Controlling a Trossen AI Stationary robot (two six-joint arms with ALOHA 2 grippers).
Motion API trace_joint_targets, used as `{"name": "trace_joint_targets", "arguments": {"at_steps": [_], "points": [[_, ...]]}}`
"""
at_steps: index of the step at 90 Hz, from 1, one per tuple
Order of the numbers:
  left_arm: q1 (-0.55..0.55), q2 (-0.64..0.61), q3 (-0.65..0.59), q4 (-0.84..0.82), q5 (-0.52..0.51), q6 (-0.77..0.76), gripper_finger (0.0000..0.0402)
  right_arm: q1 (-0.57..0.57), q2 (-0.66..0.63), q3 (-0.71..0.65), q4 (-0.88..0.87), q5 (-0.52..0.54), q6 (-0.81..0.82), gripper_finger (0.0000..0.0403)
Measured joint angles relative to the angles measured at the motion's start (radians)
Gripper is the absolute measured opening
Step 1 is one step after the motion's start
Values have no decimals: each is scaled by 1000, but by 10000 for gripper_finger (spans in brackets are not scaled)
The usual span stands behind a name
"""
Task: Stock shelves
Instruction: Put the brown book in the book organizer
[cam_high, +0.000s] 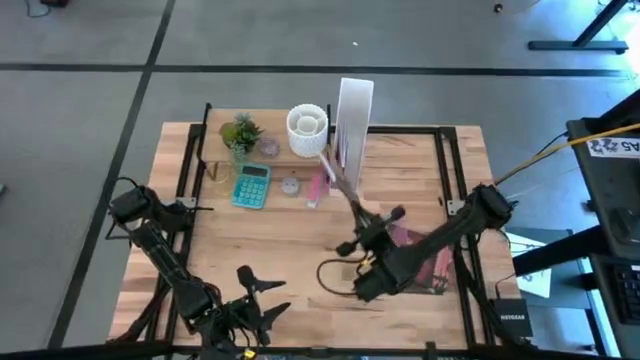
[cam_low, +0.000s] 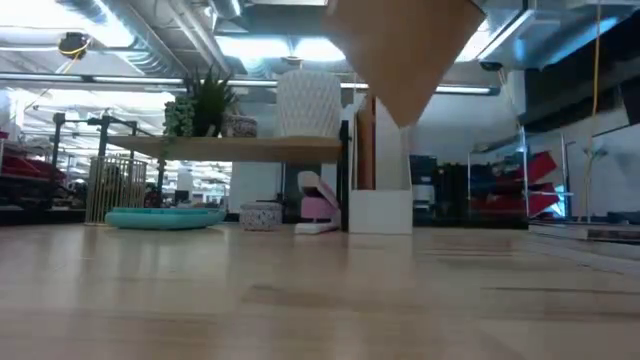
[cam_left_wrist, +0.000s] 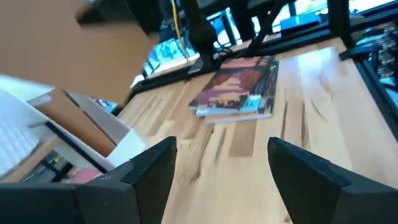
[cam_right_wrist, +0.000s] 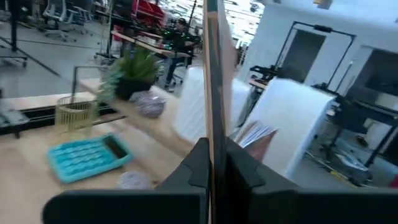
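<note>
At seven o'clock on the table (cam_high: 300, 255), near the front edge: left gripper (cam_high: 262, 298), jaws spread wide, holding nothing, well apart from the other items.

At eleven o'clock, along the back edge: the shelves (cam_high: 265, 150), a light-wood board on thin black posts. On the board, left to right: small green plant (cam_high: 240, 132), round greyish item (cam_high: 269, 147), white ribbed cup (cam_high: 308, 131).

Under and in front of the board, left to right in the low view: gold wire basket (cam_low: 118, 188), teal calculator (cam_high: 251, 185) lying flat, small grey round item (cam_low: 260, 214), pink stapler-like item (cam_low: 318, 213).

At twelve o'clock, just beside the shelf's right end: tall white file box (cam_high: 354, 118), standing upright, with papers inside.

At four o'clock: right gripper (cam_high: 372, 240), jaws closed narrow on a thin brown flat board (cam_right_wrist: 213, 74), held edge-on and reaching up toward the file box. Below that arm, a book (cam_left_wrist: 239, 90) with a dark red cover lies flat on the table, beside a black cable loop (cam_high: 335, 278).
</note>
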Motion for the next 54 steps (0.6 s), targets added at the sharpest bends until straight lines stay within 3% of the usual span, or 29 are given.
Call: {"name": "trace_joint_targets", "arguments": {"at_steps": [14, 54], "points": [[3, 0, 0, -2, 3, -4, 235, 23, -63, -5, -28, 3, -3, 0], [10, -1, 0, 0, 8, -13, 235, -251, -51, -5, 23, 3, -6, 0]]}}
